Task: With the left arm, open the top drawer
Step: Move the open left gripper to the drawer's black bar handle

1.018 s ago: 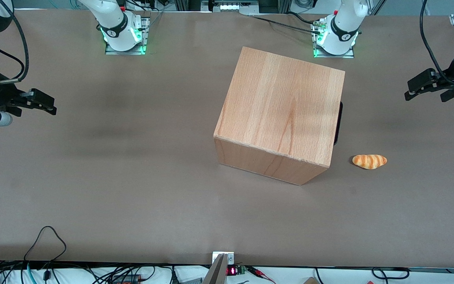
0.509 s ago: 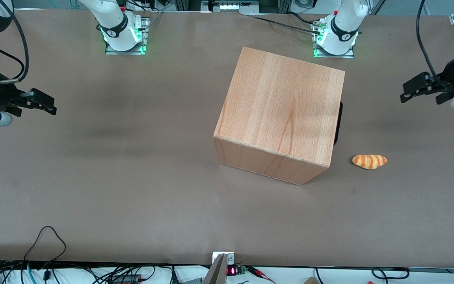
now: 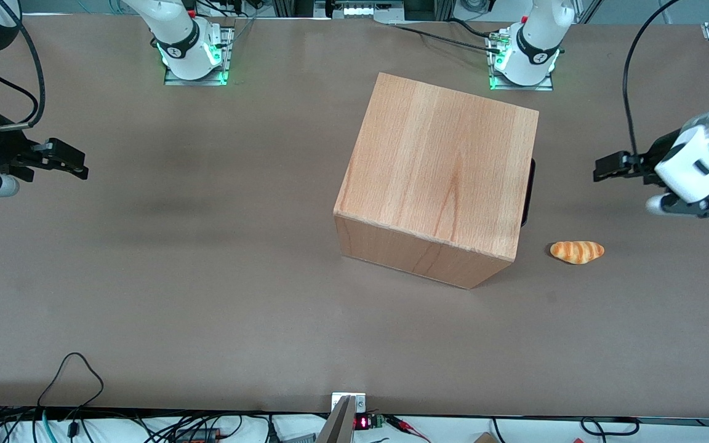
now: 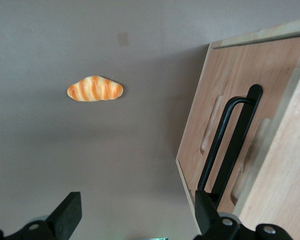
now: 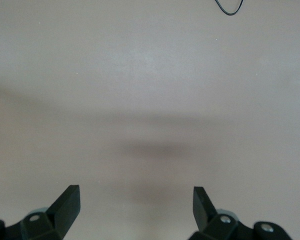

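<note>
The light-wood cabinet point(image 3: 437, 172) stands mid-table with its front turned toward the working arm's end. Its top drawer point(image 4: 221, 117) is shut, flush with the cabinet, and carries a black elongated handle point(image 4: 232, 145). From the front view only a sliver of that handle point(image 3: 528, 192) shows at the cabinet's edge. My left arm's gripper point(image 3: 602, 168) hangs above the table in front of the drawer, a gap away from the handle, fingers pointing almost straight down. In the left wrist view the gripper point(image 4: 136, 216) is open and holds nothing, with one finger point(image 4: 206, 212) lined up near the handle's end.
A croissant point(image 3: 576, 251) lies on the brown table point(image 3: 207, 277) in front of the cabinet, nearer to the front camera than the gripper; the wrist view shows the croissant point(image 4: 95, 88) too. Both arm bases point(image 3: 524, 58) are bolted at the table's edge farthest from the front camera.
The left arm has swung in from the table's end toward the cabinet front and slightly nearer to the front camera, its wrist turning. The drawer and croissant have not moved.
</note>
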